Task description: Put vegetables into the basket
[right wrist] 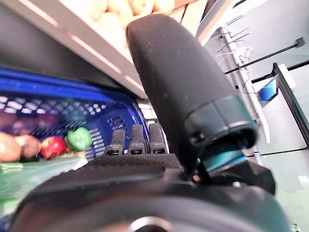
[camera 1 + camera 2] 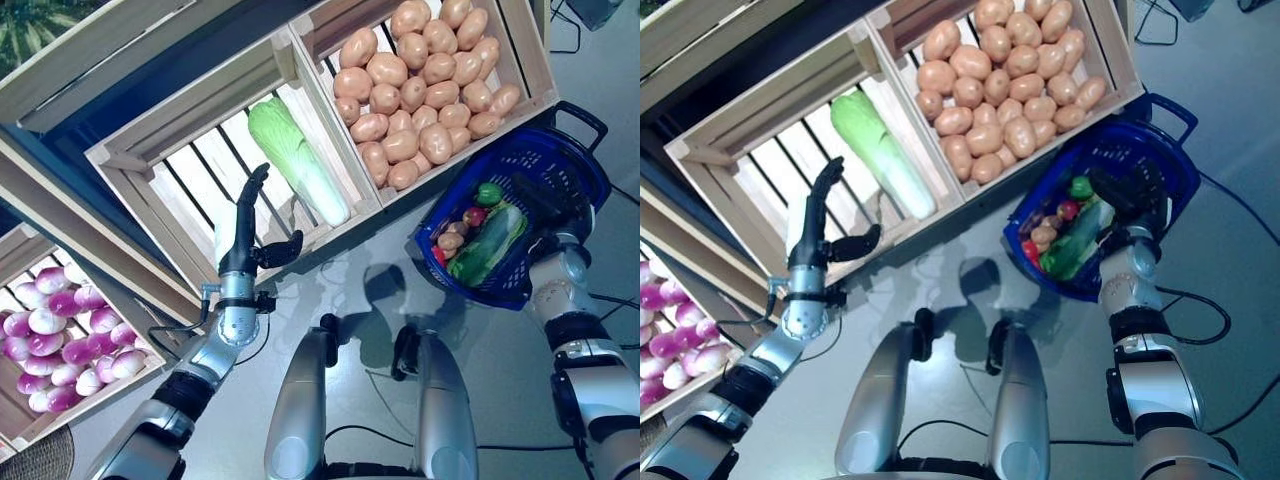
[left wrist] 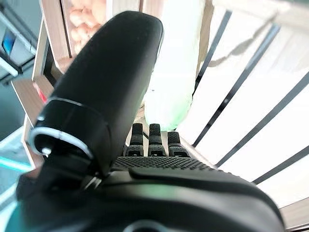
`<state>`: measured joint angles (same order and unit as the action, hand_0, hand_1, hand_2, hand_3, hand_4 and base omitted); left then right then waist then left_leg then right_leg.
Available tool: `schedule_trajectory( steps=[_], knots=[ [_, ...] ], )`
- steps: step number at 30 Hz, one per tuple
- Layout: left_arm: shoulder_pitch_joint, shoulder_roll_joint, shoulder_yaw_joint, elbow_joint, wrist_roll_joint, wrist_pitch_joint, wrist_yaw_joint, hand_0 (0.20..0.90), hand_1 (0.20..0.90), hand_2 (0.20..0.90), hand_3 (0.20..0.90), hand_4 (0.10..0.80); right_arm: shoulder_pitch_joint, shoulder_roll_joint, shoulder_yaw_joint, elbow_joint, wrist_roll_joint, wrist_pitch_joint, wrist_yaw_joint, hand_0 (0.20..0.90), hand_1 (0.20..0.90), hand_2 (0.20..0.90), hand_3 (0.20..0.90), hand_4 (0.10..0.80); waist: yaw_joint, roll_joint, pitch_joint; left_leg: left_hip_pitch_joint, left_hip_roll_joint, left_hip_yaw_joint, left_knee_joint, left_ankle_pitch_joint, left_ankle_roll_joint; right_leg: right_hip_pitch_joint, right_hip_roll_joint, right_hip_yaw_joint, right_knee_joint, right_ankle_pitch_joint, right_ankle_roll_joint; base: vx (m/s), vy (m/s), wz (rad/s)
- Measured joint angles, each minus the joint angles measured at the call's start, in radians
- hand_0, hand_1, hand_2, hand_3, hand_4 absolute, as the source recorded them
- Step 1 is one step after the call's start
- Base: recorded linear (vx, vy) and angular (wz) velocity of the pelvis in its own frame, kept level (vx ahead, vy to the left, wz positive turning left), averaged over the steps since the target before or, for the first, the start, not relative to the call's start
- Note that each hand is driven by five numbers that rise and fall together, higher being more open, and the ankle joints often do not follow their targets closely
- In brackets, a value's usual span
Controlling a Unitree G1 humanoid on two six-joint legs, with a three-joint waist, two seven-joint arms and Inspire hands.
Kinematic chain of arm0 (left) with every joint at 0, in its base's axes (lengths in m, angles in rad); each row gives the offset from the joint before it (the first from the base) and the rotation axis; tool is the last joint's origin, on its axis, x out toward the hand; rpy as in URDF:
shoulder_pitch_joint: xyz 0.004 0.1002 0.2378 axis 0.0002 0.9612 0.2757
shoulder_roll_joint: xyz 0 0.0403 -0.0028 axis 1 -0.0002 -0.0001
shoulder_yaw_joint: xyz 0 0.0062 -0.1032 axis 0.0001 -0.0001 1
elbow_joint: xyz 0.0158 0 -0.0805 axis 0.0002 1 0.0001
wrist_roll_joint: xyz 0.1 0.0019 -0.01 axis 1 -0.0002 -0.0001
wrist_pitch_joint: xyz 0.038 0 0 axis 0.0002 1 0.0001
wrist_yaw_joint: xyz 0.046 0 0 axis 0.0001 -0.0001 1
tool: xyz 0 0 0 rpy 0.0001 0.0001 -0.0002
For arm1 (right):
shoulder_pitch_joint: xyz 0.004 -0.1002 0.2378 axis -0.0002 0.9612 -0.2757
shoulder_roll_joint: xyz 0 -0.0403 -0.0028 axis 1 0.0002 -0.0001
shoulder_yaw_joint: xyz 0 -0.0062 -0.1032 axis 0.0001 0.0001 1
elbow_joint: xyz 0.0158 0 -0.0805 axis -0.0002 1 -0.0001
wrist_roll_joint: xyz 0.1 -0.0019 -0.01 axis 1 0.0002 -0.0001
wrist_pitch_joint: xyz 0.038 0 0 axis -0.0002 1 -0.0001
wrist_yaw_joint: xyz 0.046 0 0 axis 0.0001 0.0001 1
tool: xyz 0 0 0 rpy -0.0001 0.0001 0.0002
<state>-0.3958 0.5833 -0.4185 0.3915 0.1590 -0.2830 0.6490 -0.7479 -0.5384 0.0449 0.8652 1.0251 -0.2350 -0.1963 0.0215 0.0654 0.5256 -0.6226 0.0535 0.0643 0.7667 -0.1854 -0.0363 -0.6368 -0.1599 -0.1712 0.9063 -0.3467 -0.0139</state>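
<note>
The blue plastic basket (image 2: 580, 170) stands on the floor at the right. In it lie a long green vegetable (image 2: 490, 243), a green round one (image 2: 488, 193), a red one (image 2: 474, 216) and brown potatoes (image 2: 450, 240). My right hand (image 2: 545, 200) is open over the basket's right part, fingers straight; it also shows in the right wrist view (image 1: 145, 164). My left hand (image 2: 247, 225) is open over the slatted wooden crate (image 2: 200, 180), fingers straight and thumb spread, empty. A pale green napa cabbage (image 2: 295, 160) lies in that crate, just right of the hand and apart from it (image 3: 176, 72).
The tilted wooden stand holds a crate of potatoes (image 2: 530, 60) just behind the basket and a crate at the lower left (image 2: 20, 425). Grey floor (image 2: 480, 350) lies between the stand and me.
</note>
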Motion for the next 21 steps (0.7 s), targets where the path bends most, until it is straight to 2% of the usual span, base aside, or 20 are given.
schedule_trajectory(
  steps=[3, 6, 10, 16, 19, 21],
  knots=[
    [-0.036, 0.074, -0.013, 0.006, 0.114, 0.083, 0.015, 0.9, 0.9, 0.9, 0.9, 0.8, 0.005, 0.003, 0.0, -0.049, 0.004, -0.001, 0.025, 0.9, 0.9, 0.9, 0.9, 0.8, -0.007, 0.0, 0.0, 0.007, 0.002, 0.008, -0.008, 0.001, -0.001, 0.0, 0.005, 0.006, -0.009, 0.003, 0.003, 0.006, 0.109, -0.08],
    [-0.115, 0.155, -0.046, 0.062, 0.193, 0.179, 0.015, 0.9, 0.9, 0.9, 0.9, 0.8, 0.011, 0.008, 0.012, -0.117, 0.0, -0.005, 0.049, 0.9, 0.9, 0.9, 0.9, 0.8, -0.014, 0.0, 0.0, 0.019, 0.011, 0.034, -0.01, -0.004, 0.006, -0.001, 0.012, 0.028, -0.011, 0.009, 0.009, 0.006, 0.111, -0.22],
    [-0.196, 0.239, -0.088, 0.137, 0.305, 0.273, 0.012, 0.9, 0.9, 0.9, 0.9, 0.8, 0.014, 0.001, 0.052, -0.17, -0.08, -0.007, 0.075, 0.9, 0.9, 0.9, 0.9, 0.8, -0.056, 0.0, 0.0, 0.025, 0.016, 0.073, -0.013, -0.011, 0.018, -0.015, 0.016, 0.064, -0.013, 0.016, 0.021, 0.011, 0.1, -0.2],
    [-0.256, 0.25, -0.155, 0.192, 0.372, 0.301, -0.006, 0.9, 0.9, 0.9, 0.9, 0.8, 0.058, -0.002, 0.06, -0.16, -0.076, -0.006, 0.107, 0.9, 0.9, 0.9, 0.9, 0.8, -0.089, 0.001, 0.0, 0.024, 0.017, 0.1, -0.017, -0.016, 0.025, -0.033, 0.016, 0.091, -0.014, 0.02, 0.029, 0.0, 0.057, -0.12],
    [-0.301, 0.25, -0.201, 0.241, 0.39, 0.305, -0.049, 0.9, 0.9, 0.9, 0.9, 0.8, 0.057, -0.004, 0.061, -0.15, -0.076, -0.004, 0.111, 0.9, 0.9, 0.9, 0.9, 0.8, -0.099, 0.001, 0.0, 0.022, 0.019, 0.111, -0.024, -0.016, 0.025, -0.05, 0.02, 0.107, -0.014, 0.025, 0.03, -0.01, 0.043, -0.15],
    [-0.321, 0.25, -0.205, 0.252, 0.4, 0.305, -0.078, 0.9, 0.9, 0.9, 0.9, 0.8, 0.057, -0.013, 0.078, -0.142, -0.076, 0.0, 0.111, 0.9, 0.9, 0.9, 0.9, 0.8, -0.113, 0.001, 0.0, 0.011, 0.023, 0.114, -0.022, -0.015, 0.023, -0.063, 0.022, 0.108, -0.014, 0.028, 0.029, -0.012, 0.041, -0.08]
  ],
)
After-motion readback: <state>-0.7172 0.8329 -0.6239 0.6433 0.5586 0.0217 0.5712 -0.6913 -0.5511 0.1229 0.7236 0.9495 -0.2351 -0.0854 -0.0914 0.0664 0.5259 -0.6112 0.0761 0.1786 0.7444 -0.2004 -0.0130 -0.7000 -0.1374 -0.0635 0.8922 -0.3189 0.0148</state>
